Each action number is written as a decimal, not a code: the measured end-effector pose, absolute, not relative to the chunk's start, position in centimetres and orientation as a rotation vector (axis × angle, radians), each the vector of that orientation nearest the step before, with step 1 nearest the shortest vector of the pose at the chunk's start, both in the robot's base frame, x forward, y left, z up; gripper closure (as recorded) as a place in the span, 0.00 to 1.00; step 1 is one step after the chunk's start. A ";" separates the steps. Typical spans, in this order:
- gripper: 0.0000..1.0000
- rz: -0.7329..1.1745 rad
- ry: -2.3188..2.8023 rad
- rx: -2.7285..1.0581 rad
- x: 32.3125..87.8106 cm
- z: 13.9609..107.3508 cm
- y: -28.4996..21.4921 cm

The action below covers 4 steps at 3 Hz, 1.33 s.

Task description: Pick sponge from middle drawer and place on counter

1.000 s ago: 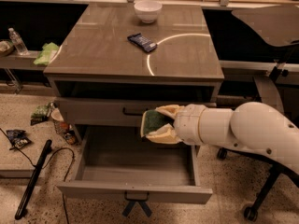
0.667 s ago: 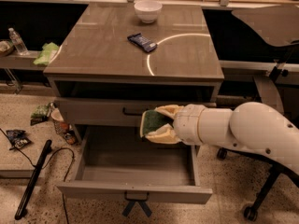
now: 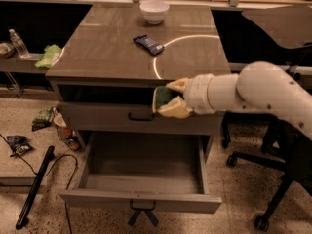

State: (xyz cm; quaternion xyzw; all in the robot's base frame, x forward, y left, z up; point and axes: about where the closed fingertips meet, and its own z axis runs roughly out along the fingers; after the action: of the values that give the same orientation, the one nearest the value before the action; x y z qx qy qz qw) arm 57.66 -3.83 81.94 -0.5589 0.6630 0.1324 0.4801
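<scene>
My gripper (image 3: 168, 97) is shut on the sponge (image 3: 162, 97), dark green face showing between the cream fingers (image 3: 174, 108). It hangs in front of the cabinet just below the counter's front edge, above the open middle drawer (image 3: 141, 180). That drawer is pulled out, looks bare inside, and has a dark ribbon (image 3: 142, 212) at its front handle. The counter (image 3: 112, 50) is the glossy grey-brown top with a curved light streak. My white arm reaches in from the right.
On the counter lie a dark blue snack wrapper (image 3: 148, 44) and a white bowl (image 3: 154, 11) at the back. A light green cloth (image 3: 48, 55) and a bottle (image 3: 19, 43) sit on a shelf at left. Litter and a black cable lie on the floor. Office chairs stand at right.
The gripper with the sponge has risen from in front of the closed upper drawer to just under the counter's front edge.
</scene>
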 end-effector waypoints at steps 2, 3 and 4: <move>1.00 0.209 1.502 -1.397 66.8 89.6 -3.6; 1.00 0.164 1.472 -1.400 70.0 92.3 -3.4; 0.87 0.159 1.482 -1.392 73.6 92.3 -3.2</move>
State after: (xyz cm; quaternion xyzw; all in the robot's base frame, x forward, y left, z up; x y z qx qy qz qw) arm 73.57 -3.22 92.32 -0.5816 0.6192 0.0663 0.5234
